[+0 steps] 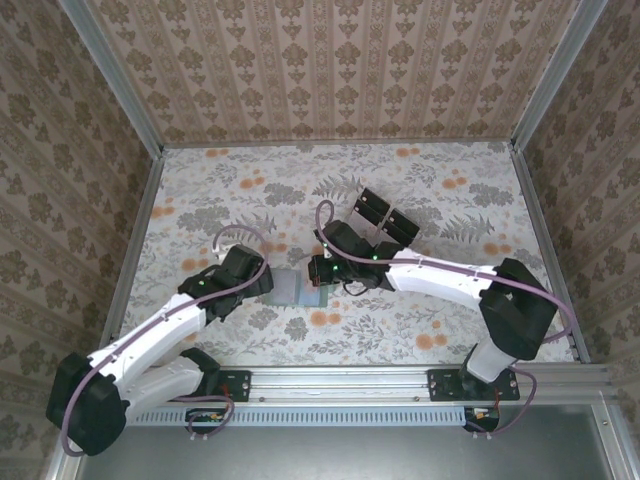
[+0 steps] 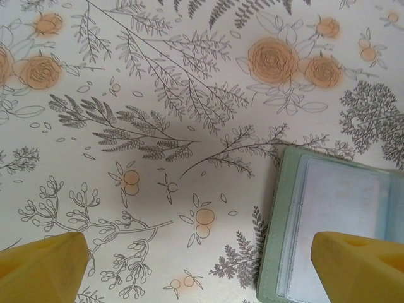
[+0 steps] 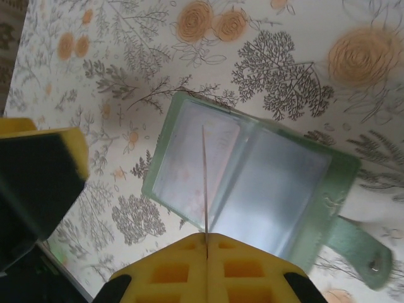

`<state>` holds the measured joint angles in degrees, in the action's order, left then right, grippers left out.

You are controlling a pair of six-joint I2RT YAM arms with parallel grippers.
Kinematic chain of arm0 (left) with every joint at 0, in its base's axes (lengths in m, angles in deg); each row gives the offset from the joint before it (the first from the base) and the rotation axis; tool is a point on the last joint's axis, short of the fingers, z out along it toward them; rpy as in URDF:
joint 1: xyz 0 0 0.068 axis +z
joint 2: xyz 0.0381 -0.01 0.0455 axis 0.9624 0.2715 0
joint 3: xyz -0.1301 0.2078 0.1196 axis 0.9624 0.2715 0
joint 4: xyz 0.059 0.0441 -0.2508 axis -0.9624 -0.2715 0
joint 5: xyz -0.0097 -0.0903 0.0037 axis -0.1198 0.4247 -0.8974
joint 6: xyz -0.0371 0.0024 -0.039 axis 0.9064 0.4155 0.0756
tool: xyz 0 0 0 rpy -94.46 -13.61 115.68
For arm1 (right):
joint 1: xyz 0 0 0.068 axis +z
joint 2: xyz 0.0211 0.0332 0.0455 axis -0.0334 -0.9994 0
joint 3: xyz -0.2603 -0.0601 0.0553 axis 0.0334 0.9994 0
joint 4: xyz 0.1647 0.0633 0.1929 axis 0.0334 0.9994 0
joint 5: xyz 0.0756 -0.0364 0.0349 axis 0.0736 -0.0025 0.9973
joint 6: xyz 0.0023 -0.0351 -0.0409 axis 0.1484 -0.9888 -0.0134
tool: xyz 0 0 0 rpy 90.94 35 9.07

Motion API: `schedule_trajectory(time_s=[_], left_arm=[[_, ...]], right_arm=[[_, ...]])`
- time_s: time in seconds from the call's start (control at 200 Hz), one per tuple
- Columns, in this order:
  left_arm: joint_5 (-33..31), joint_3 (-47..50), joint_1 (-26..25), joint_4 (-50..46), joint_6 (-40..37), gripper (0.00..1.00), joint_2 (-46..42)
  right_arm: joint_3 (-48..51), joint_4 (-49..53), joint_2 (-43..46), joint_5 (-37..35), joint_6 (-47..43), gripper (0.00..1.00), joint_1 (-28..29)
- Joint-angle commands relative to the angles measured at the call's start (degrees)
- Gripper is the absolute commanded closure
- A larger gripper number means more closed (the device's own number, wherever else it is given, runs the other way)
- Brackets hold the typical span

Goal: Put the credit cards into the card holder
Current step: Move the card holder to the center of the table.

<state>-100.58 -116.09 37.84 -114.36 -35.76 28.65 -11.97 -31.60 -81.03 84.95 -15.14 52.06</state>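
**Top view.** The card holder (image 1: 295, 288) lies open on the floral surface (image 1: 220, 190) at frame centre, between your left hand (image 1: 266, 285) and your right hand (image 1: 318, 272).

**Left wrist view.** Your left hand (image 2: 199, 271) is spread wide and holds nothing. Its yellow fingertips (image 2: 41, 268) sit in the lower corners, and the right one overlaps the card holder (image 2: 328, 208) at lower right.

**Right wrist view.** Your right hand (image 3: 207, 246), at bottom centre, is closed on a credit card (image 3: 205, 183). The credit card is seen edge-on as a thin line above the clear pockets (image 3: 278, 170). You cannot tell whether it touches them. The strap (image 3: 356, 249) extends to the lower right.
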Motion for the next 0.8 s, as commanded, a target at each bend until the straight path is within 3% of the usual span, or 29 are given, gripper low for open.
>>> schedule_trajectory(time_s=[0.0,0.5,0.795], left_arm=[[-0.4,0.4,0.7,-1.2,0.6,0.00,-1.2],[2.8,1.0,1.1,-0.3,-0.5,0.00,-0.6],[5.7,0.7,0.9,0.4,-1.0,0.00,0.2]], right_arm=[[2.4,-10.8,-2.2,0.5,11.3,1.00,0.4],[8.5,-16.7,-7.4,2.3,15.6,1.00,0.0],[13.7,-15.6,-6.1,5.7,11.9,1.00,-4.8]])
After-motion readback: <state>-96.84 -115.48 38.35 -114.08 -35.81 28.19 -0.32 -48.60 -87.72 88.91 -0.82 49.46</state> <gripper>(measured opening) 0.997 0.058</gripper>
